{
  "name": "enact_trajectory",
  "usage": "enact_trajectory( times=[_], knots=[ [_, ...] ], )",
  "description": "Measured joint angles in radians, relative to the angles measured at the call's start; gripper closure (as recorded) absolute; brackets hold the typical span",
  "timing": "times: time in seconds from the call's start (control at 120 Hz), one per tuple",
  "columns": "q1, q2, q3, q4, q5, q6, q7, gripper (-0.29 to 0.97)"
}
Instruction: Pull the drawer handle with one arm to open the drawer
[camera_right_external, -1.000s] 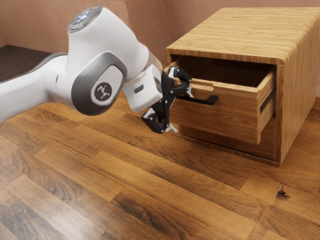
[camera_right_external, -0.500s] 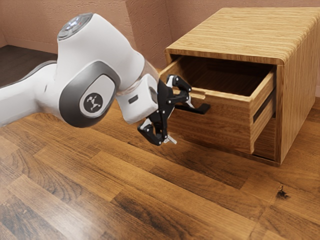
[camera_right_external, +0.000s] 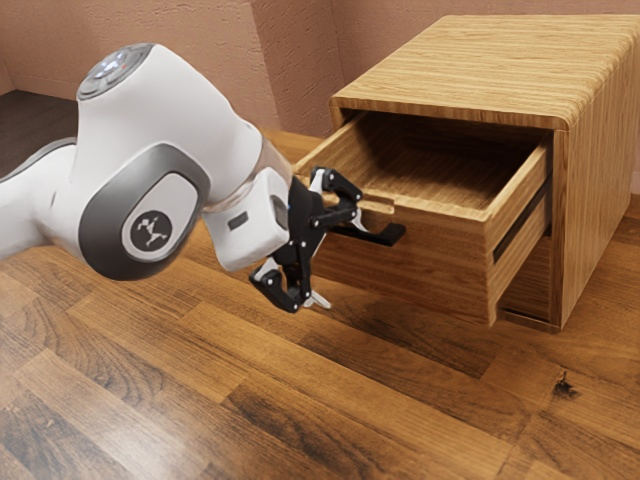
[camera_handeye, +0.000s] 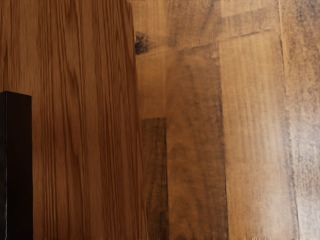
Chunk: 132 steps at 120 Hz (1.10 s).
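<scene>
We are holding the gripper (camera_right_external: 322, 250) at the drawer (camera_right_external: 440, 265) front, fingers spread wide and the upper one sitting at the end of the black handle (camera_right_external: 385, 236), while the drawer is standing well out of the cabinet (camera_right_external: 560, 60), its wooden bottom showing.

handle (camera_right_external: 388, 236): near end hidden behind jaws | cabinet (camera_right_external: 500, 60): cut by exterior view's right edge

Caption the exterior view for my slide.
Open gripper at the black handle of the drawer, partway out of its wooden cabinet.
</scene>
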<state>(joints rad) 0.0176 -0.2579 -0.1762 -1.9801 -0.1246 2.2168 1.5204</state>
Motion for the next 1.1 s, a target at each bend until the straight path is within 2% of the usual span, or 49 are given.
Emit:
enact_trajectory(
  times=[0.075, 0.4, 0.833, 0.917, 1.0, 1.067, 1.1],
  knots=[
    [0.0, -0.024, 0.0, -0.017, 0.0, 0.0, -0.002, 0.05],
    [0.0, -0.098, -0.006, -0.078, -0.001, -0.004, -0.016, 0.0],
    [0.001, -0.168, -0.028, -0.126, -0.002, -0.02, -0.039, 0.0],
    [0.001, -0.191, -0.031, -0.038, 0.001, -0.063, -0.045, 0.0],
    [0.001, -0.211, -0.021, 0.106, 0.014, -0.168, -0.064, 0.0],
    [0.001, -0.151, 0.01, 0.254, 0.094, -0.289, -0.121, 0.0],
    [0.0, -0.095, 0.055, 0.34, 0.13, -0.359, -0.163, 0.0]
  ],
)
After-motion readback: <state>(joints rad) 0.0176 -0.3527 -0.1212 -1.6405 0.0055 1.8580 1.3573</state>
